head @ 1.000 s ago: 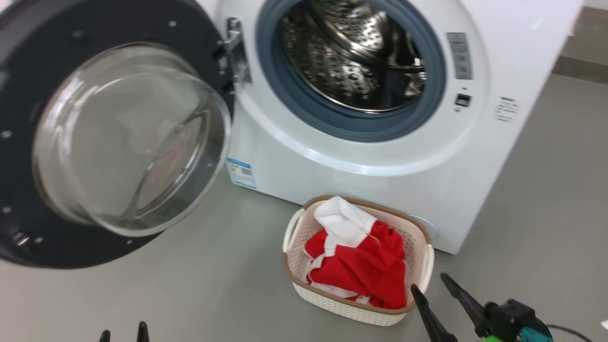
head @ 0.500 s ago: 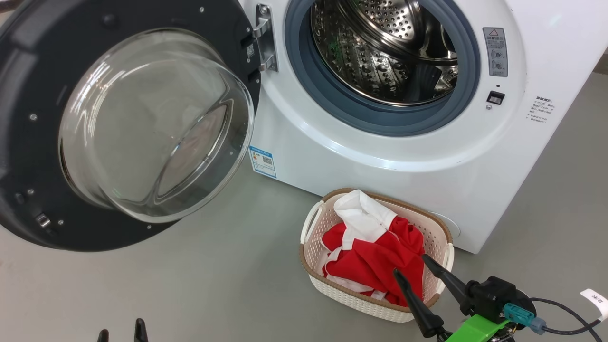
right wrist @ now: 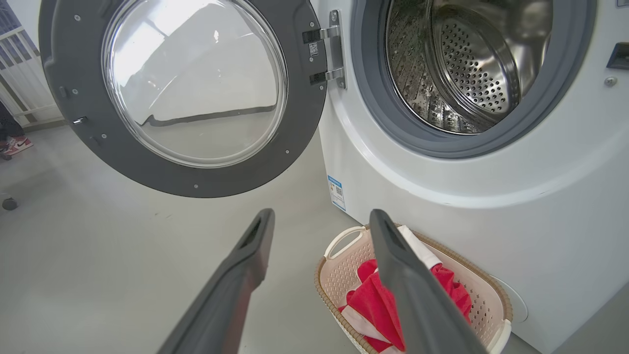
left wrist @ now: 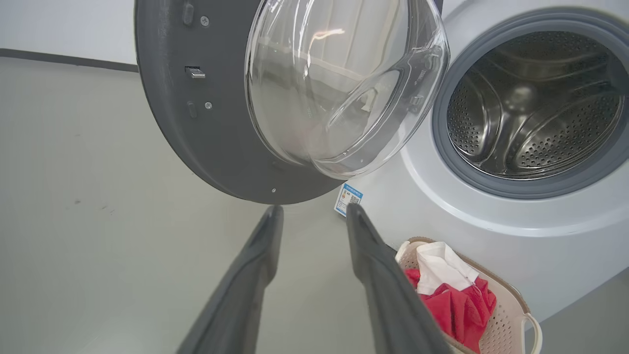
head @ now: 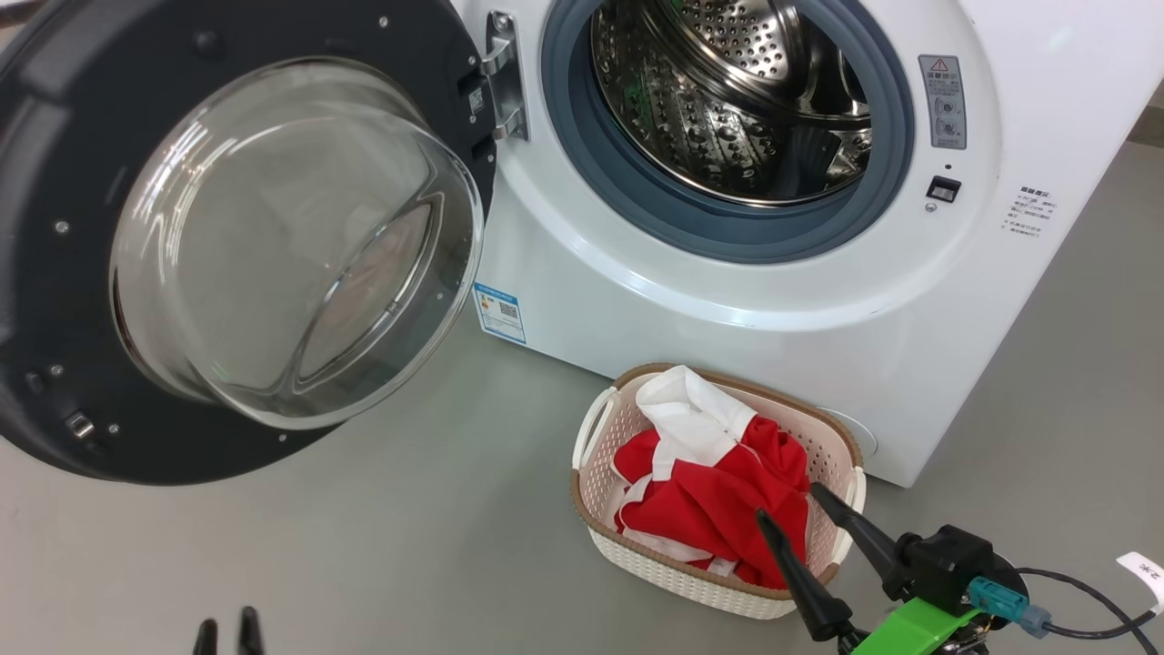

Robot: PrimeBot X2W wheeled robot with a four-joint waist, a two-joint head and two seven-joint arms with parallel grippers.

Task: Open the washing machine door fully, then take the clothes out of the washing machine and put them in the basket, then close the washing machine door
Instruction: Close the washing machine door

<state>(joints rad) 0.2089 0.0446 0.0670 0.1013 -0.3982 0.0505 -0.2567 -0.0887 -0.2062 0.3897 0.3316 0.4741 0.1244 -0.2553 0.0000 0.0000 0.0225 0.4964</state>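
Washing machine door stands swung wide to the left on its hinge, hanging over the grey floor and well apart from the gasket. The washing machine shows its perforated steel drum through the open mouth. A blue label sits low on the front panel beside the door. The basket rests on the floor just in front of the machine, with the clothes, red with white panels, heaped inside. The right gripper hovers by the basket's near right corner, fingers spread and holding nothing; contact with the rim cannot be told. A cable trails behind it. The left gripper points toward the door's lower edge, fingers apart, nothing between them.
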